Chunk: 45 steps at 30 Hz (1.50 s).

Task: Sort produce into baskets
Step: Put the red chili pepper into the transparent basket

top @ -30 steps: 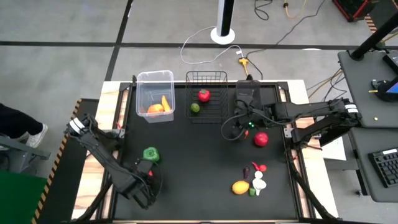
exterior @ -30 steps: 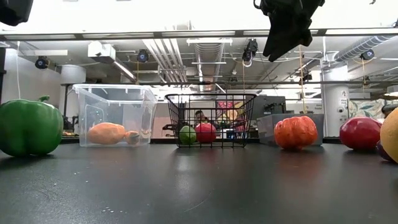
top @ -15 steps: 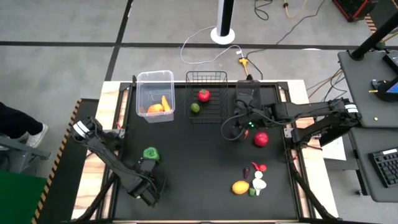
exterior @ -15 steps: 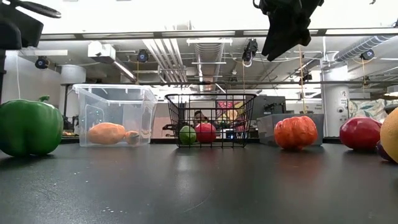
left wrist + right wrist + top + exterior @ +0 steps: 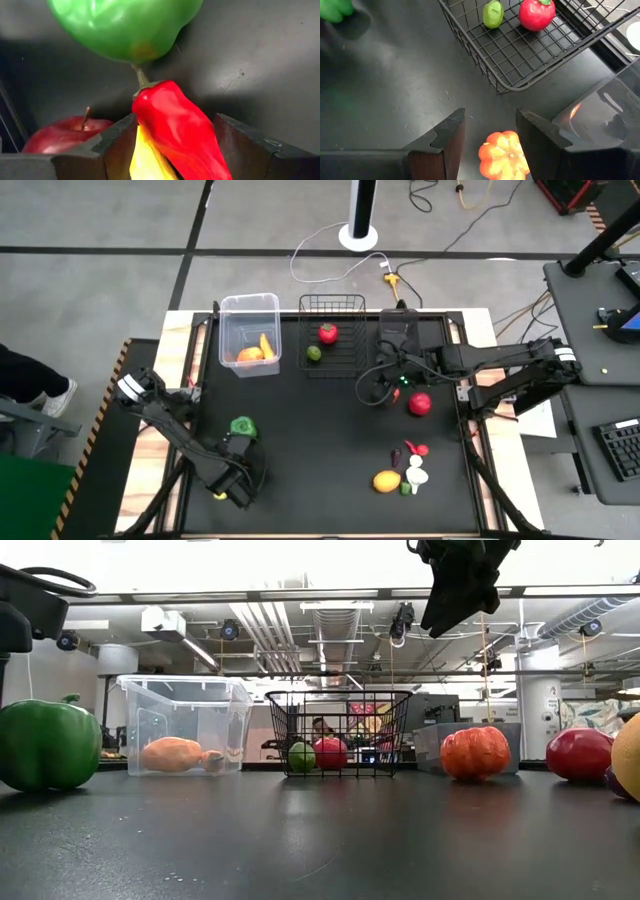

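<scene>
High view first, from the near edge of the counter (image 5: 320, 440): my left hand (image 5: 233, 483) sits low at the front left. Through its wrist camera I see a red chili (image 5: 175, 120) lying between the two fingers, which are about half closed and look snug against it, with a yellow piece (image 5: 145, 160) tucked beside it. I can't tell whether the yellow is a separate item. Over at the front right lies a small cluster of produce, among it a yellow lemon (image 5: 387, 480). Just past the left hand the green pepper (image 5: 242, 427) rests on the counter. Farther back and to the right, a red apple (image 5: 420, 403) sits alone. Beside it my right hand (image 5: 490, 127) hangs well above the surface, fingers parted and holding nothing, directly over an orange pumpkin (image 5: 504, 154) that stands on the counter. Along the far edge come the baskets. The clear tub (image 5: 249, 333) holds orange and yellow pieces. The wire basket (image 5: 345, 308) holds a red tomato (image 5: 328, 333) and a green lime (image 5: 313, 353). The dark bin (image 5: 402, 332) is at the right end of the row.
</scene>
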### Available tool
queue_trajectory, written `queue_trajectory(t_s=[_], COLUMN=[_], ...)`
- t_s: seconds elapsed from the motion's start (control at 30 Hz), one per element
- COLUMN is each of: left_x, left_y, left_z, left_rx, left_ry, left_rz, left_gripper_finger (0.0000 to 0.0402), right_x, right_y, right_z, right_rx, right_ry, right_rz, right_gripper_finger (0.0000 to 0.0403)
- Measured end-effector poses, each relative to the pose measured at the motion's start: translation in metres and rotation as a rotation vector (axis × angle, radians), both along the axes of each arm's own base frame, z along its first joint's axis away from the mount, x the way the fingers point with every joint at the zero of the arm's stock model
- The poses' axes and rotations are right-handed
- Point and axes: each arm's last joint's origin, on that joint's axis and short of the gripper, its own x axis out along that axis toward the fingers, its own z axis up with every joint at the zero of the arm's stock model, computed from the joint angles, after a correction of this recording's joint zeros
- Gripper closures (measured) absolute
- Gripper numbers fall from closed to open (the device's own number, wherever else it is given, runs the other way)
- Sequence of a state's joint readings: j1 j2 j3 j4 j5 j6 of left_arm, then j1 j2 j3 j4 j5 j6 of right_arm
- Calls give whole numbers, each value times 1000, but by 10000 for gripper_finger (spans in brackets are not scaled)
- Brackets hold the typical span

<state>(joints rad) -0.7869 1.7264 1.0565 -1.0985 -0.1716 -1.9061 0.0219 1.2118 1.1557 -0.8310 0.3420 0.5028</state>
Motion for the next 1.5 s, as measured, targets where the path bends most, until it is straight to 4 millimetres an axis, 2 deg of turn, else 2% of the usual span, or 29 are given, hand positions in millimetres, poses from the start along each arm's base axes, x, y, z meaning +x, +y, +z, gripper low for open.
queue_trajectory(t_s=[0.63, 0.8, 1.03, 1.13, 1.3, 1.5], left_x=[-1, -1, 1, 1, 6, 13], left_y=[3, 3, 2, 2, -3, -10], left_z=[-11, -16, -15, -15, -5, 28], left_rx=[-18, -26, -22, -22, -40, -27], left_ry=[-21, -41, -48, -48, -49, -18], left_rz=[-8, -17, -44, -44, -92, -161], left_gripper_finger=[159, 188, 260, 272, 267, 268], right_x=[0, 0, 0, 0, 0, 0], right_y=[0, 0, 0, 0, 0, 0], right_z=[0, 0, 0, 0, 0, 0], right_rx=[-3, -3, -3, -3, -3, -3], right_ry=[2, 2, 2, 2, 2, 1], right_rz=[4, 5, 4, 5, 4, 4], right_gripper_finger=[234, 234, 234, 234, 234, 234])
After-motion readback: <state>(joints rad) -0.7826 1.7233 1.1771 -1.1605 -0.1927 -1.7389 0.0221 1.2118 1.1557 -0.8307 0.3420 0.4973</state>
